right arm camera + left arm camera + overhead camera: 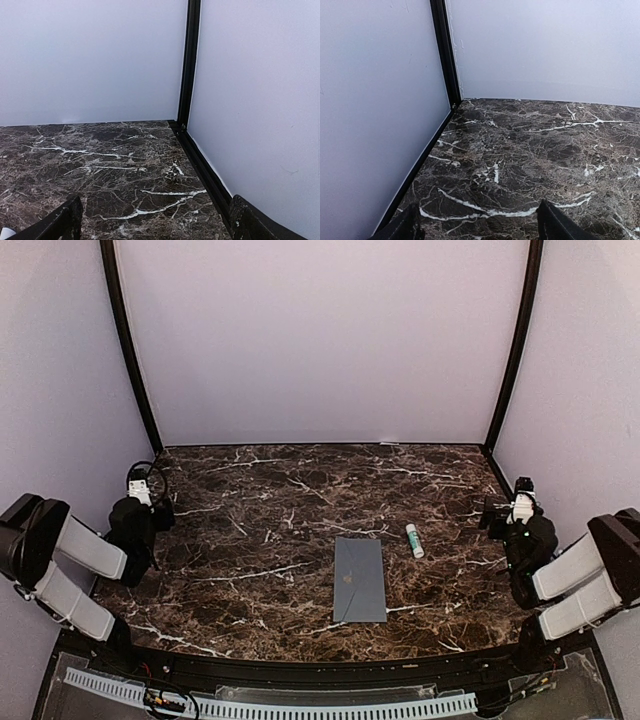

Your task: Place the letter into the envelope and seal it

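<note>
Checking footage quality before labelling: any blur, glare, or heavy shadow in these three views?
Top external: soft even light, no glare; the corner posts bow from lens distortion, envelope sharp. Left wrist: marble table crisp, left fingertips dark and featureless. Right wrist: likewise, right fingertips underexposed.

My worktop (240, 540) is dark brown marble veined in white. Pale lilac-white walls (320, 340) close it in at the back and on both sides, joined by black corner posts (128, 350). The light is soft and even. A black rail (300, 665) edges the near side.
</note>
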You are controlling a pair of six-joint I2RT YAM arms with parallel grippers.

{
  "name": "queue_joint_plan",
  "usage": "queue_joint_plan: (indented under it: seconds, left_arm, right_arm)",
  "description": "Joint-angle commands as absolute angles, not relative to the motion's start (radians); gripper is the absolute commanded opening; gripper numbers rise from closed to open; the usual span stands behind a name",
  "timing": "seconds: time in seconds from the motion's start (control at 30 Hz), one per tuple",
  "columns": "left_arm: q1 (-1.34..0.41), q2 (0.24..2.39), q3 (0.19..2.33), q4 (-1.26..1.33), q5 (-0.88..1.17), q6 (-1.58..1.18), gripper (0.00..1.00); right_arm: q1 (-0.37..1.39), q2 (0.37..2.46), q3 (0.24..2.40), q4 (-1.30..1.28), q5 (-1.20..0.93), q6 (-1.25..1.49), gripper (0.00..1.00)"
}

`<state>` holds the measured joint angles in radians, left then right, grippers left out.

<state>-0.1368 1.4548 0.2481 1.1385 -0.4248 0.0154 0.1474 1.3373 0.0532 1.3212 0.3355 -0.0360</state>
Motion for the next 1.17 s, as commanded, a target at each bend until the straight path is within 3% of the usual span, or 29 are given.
queue_joint_plan:
  seconds: [0.0,0.13,0.27,0.4,0.8,0.87,0.9,1.13]
  left_arm:
    - [-0.125,1.528,0.268,1.306,-0.343,0.047,0.77]
    - [-0.114,1.535,0.28,1.281,-0.313,0.039,0.76]
    - [-0.091,1.537,0.293,1.247,-0.291,0.016,0.79]
    - [-0.073,1.539,0.273,1.274,-0.296,-0.026,0.82]
    - [-0.062,1.584,0.221,1.42,-0.308,-0.037,0.87]
    - [-0.062,1.579,0.222,1.405,-0.309,-0.041,0.9]
    - [-0.062,1.579,0.222,1.405,-0.309,-0.041,0.97]
    - [-0.064,1.581,0.22,1.416,-0.308,-0.038,0.99]
  right_arm:
    - [0.097,1.442,0.085,1.489,0.201,-0.017,0.99]
    - [0.084,1.57,0.099,1.609,0.149,-0.025,0.96]
    - [0.081,1.543,0.159,1.455,0.132,-0.026,0.98]
    - [0.081,1.544,0.204,1.365,0.267,0.032,0.99]
    - [0.08,1.55,0.198,1.389,0.273,0.032,0.99]
    - [0.08,1.551,0.199,1.387,0.273,0.031,0.99]
    - [0.08,1.551,0.199,1.387,0.272,0.032,0.99]
    - [0.087,1.552,0.191,1.406,0.283,0.026,0.99]
